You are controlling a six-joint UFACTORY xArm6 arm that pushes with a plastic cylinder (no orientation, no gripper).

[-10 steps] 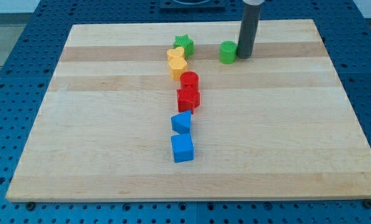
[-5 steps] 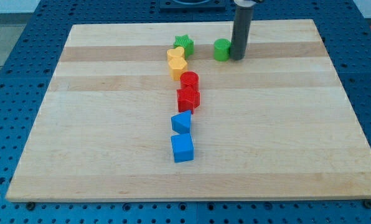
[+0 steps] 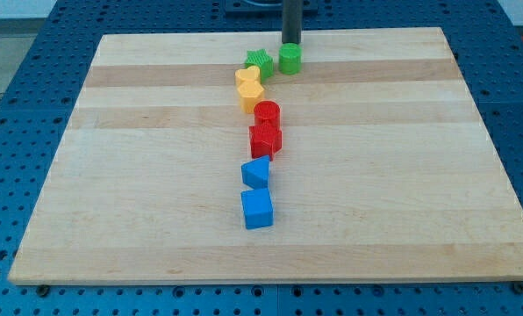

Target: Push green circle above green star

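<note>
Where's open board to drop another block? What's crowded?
Free: the wide stretches left and right of the central block column, and the strip below the blue cube. Crowded: top centre, where my tip sits behind the green circle beside the green star.

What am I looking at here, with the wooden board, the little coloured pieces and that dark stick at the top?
It is one camera picture of a robot arm's work area; where the camera is mounted is not on record. The arm has no hand: it ends in a dark rod, and its lower end, my tip, slides along the board to push blocks. Nothing is held, only pushed.

The tip stands just behind the green circle, on the side toward the view's top. The green star sits close to the circle's left. Below them, a rough line runs toward the view's bottom: two yellow blocks, a red cylinder, a second red block, and two blue blocks, the lower one a cube. The job is to get the circle above the star.
</note>
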